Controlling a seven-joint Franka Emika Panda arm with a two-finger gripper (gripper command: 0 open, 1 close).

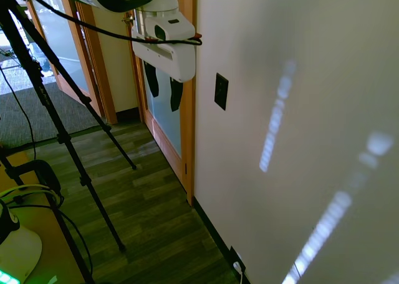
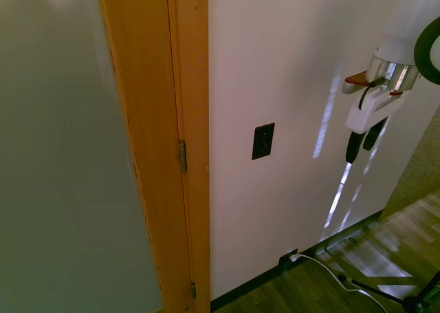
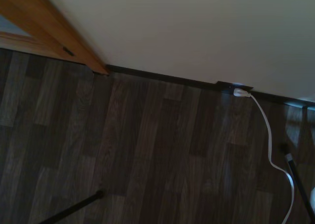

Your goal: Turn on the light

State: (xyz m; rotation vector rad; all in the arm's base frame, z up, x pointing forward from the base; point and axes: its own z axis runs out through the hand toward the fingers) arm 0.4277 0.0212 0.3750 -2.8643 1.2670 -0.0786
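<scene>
The light itself is out of view. Its switch (image 1: 221, 91) (image 2: 262, 141) is a small black upright plate on the white wall, just beside the wooden door frame. My gripper (image 1: 163, 103) (image 2: 359, 155) hangs in the air with its black fingers pointing down, open and holding nothing. It is out from the wall at about the switch's height, and in the second exterior view it stands well to the switch's right. The wrist view looks down at the floor and does not show the switch.
A wooden door frame (image 1: 187, 140) (image 2: 187, 120) borders the wall beside the switch. Low at the baseboard sits a black outlet plate (image 1: 237, 259) (image 2: 288, 257) (image 3: 231, 86) with a white plug (image 3: 241, 92) and cord (image 3: 269, 140) trailing over the dark wood floor (image 3: 147, 150).
</scene>
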